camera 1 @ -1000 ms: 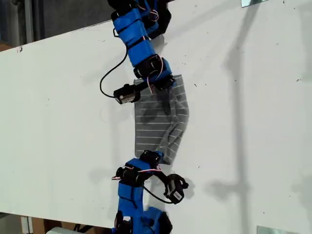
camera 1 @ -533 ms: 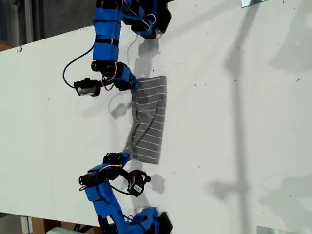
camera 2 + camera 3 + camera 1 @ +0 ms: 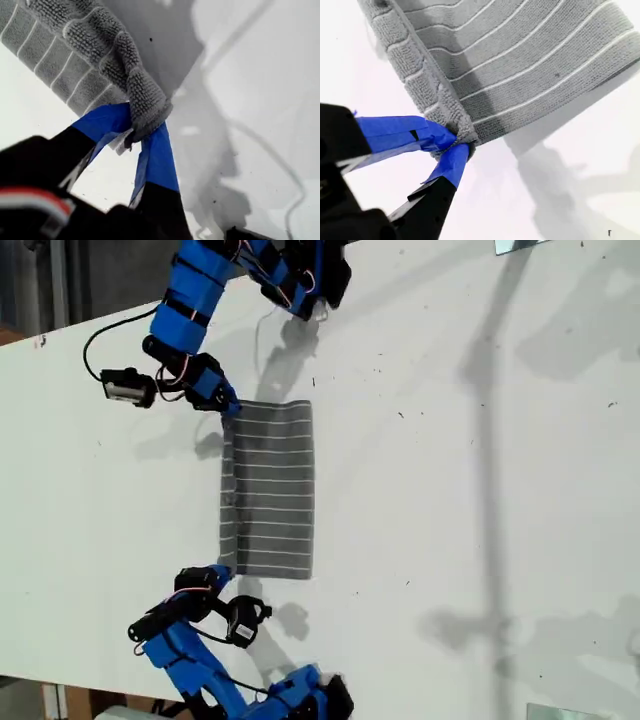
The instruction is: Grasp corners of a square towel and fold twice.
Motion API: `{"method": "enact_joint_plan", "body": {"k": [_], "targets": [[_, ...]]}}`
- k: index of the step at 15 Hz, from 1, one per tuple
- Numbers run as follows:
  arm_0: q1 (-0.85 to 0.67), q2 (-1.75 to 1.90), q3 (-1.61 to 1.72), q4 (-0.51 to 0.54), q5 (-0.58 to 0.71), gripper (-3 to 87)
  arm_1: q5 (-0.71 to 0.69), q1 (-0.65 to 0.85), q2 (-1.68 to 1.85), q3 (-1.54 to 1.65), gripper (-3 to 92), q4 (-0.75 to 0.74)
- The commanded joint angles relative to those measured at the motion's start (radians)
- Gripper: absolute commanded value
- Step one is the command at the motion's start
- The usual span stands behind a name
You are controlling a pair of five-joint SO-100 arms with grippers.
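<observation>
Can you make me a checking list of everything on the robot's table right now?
Surface: white table, a few tiny dark specks, arm shadows.
Job's things: soft grey white-striped towel hangs by one edge from my grippers; looks doubled at the held edge.
Clutter: nothing seen.
Grippers: my first gripper pinches one bunched towel corner; my second gripper pinches another corner. Both have blue-taped fingers.
Cables: black cable loops beside the arm at the exterior view's top; another black cable on the arm at its bottom. Neither touches the towel.
Surroundings: dark floor area past the table at the exterior view's top left.
</observation>
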Motion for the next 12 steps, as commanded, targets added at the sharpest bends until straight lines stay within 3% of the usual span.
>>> {"method": "enact_joint_plan", "body": {"k": [1, 4, 8, 12], "targets": [[-0.081, -0.071, -0.075, -0.023, 0.041, -0.1, -0.043, 0.080, -0.058, -0.064, -0.1, -0.038], [-0.138, -0.275, -0.160, -0.031, 0.075, -0.1, -0.057, 0.092, -0.295, -0.147, -0.1, -0.078], [0.044, -0.067, -0.140, 0.043, 0.031, -0.1, -0.028, -0.014, -0.207, -0.183, -0.1, -0.032], [0.092, 0.071, 0.020, 0.028, 0.008, -0.1, 0.003, -0.107, -0.103, -0.163, -0.1, 0.023]]}}
